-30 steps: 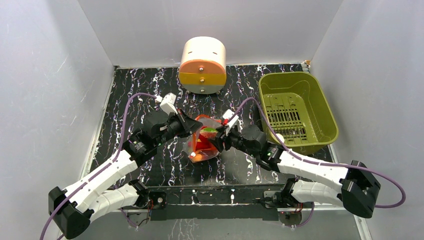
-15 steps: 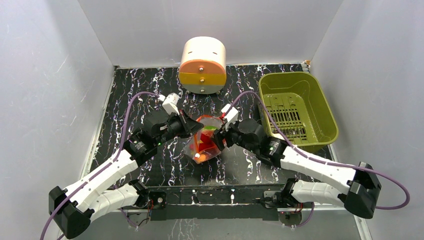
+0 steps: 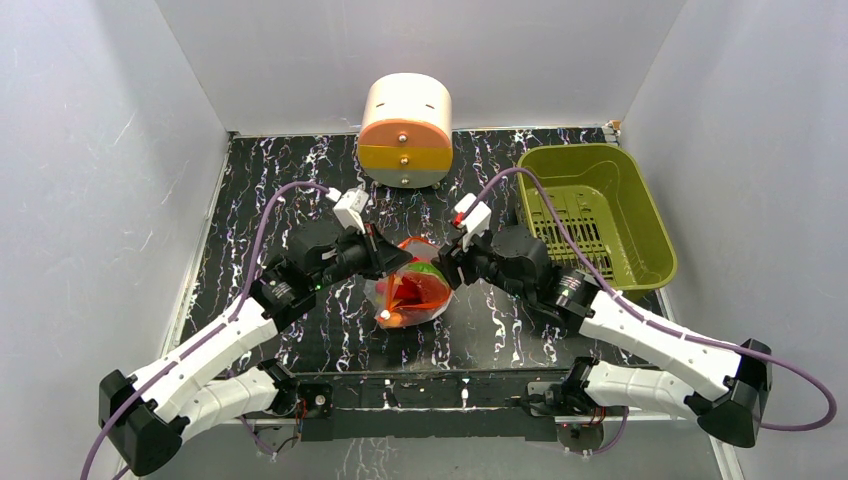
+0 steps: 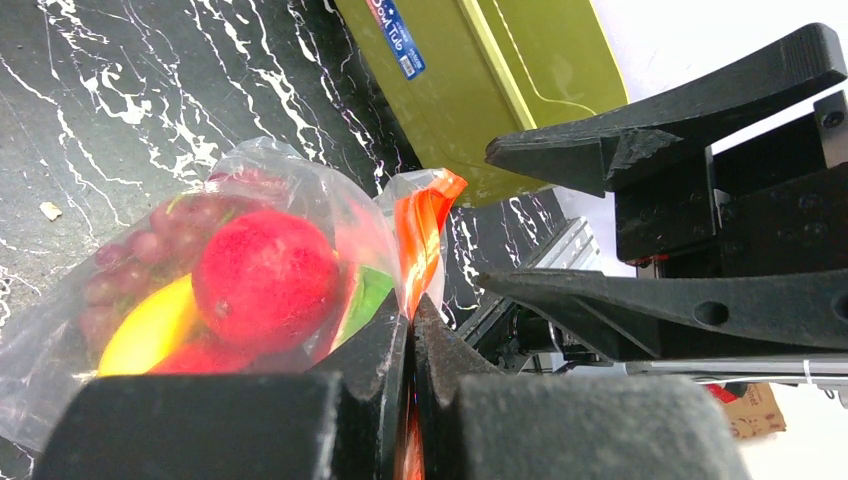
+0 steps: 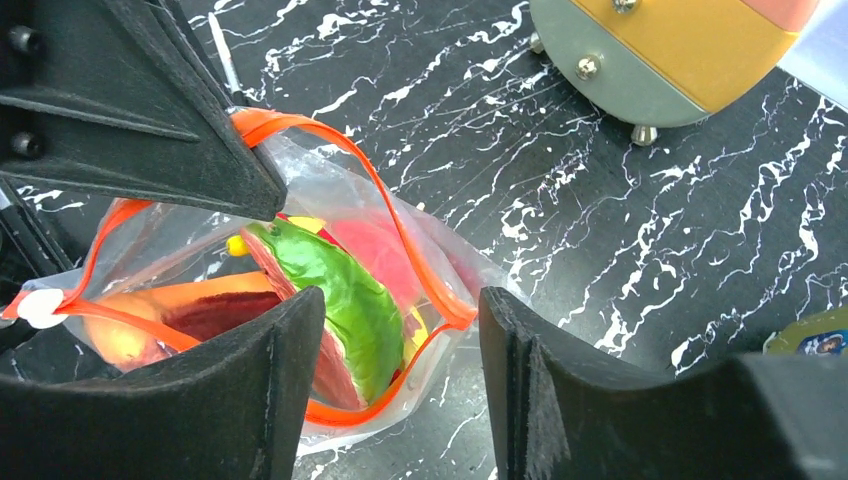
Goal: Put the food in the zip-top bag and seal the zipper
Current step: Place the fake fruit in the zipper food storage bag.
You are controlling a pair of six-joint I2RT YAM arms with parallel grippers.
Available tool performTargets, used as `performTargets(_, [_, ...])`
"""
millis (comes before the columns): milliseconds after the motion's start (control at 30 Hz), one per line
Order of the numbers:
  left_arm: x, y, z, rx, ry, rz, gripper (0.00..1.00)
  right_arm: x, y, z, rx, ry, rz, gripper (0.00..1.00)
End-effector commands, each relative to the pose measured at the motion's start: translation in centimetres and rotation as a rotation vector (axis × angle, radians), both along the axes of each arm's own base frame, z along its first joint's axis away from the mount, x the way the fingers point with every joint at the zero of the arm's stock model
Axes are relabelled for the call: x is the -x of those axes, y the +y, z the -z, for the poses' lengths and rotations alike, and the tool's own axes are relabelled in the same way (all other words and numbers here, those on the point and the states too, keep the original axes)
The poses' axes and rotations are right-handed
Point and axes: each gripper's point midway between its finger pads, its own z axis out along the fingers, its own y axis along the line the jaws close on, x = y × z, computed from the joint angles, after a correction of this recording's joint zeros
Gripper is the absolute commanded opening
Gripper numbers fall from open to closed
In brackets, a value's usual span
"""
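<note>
The clear zip-top bag [image 3: 405, 295] hangs from my left gripper over mid-table with its mouth open; it also shows in the left wrist view [image 4: 120, 330] and the right wrist view [image 5: 455, 255]. The toy food is inside it: a red round fruit [image 4: 265, 275], a yellow banana [image 4: 150, 330], a green-skinned slice [image 5: 335, 290] and an orange slice [image 5: 120, 320]. The orange-red zipper [image 5: 400, 225] rings the open mouth, its white slider tab [image 5: 42, 307] at the near end. My left gripper [image 3: 392, 262] is shut on the zipper strip [image 4: 425, 225]. My right gripper [image 3: 445, 270] is open over the bag's right edge, holding nothing.
An olive-green bin [image 3: 592, 220] stands at the right, close behind my right arm. A round cream and orange drawer unit [image 3: 405, 130] stands at the back centre. White walls close in the black marbled table [image 3: 260, 200] on three sides.
My right gripper has let go of the green-skinned slice inside the bag, opened and drawn back to the right and up. The bag has settled slightly lower. The left gripper keeps its hold.
</note>
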Motion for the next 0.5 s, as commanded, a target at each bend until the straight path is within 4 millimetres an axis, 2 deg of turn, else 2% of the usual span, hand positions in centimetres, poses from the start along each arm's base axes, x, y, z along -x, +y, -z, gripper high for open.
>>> performTargets(0, [-0.2, -0.8, -3.0, 0.065, -0.080, 0.040, 0.00, -0.7, 0.1, -1.7, -0.027, -0.043, 0.028, 0.54])
performTargets(167, [-0.2, -1.0, -3.0, 0.055, -0.088, 0.058, 0.00, -1.3, -0.5, -0.3, -0.020, -0.028, 0.086, 0.51])
performTargets(300, [-0.1, -1.2, -3.2, 0.073, -0.096, 0.066, 0.00, -2.5, -1.3, 0.9, -0.016, -0.055, 0.165, 0.49])
performTargets(433, [0.1, -1.5, -3.8, 0.092, -0.115, 0.085, 0.00, -3.0, -1.3, 1.3, -0.013, -0.032, 0.195, 0.48])
performTargets(467, [0.1, -1.5, -3.8, 0.091, -0.121, 0.087, 0.00, -3.0, -1.2, 1.3, -0.013, -0.027, 0.195, 0.44])
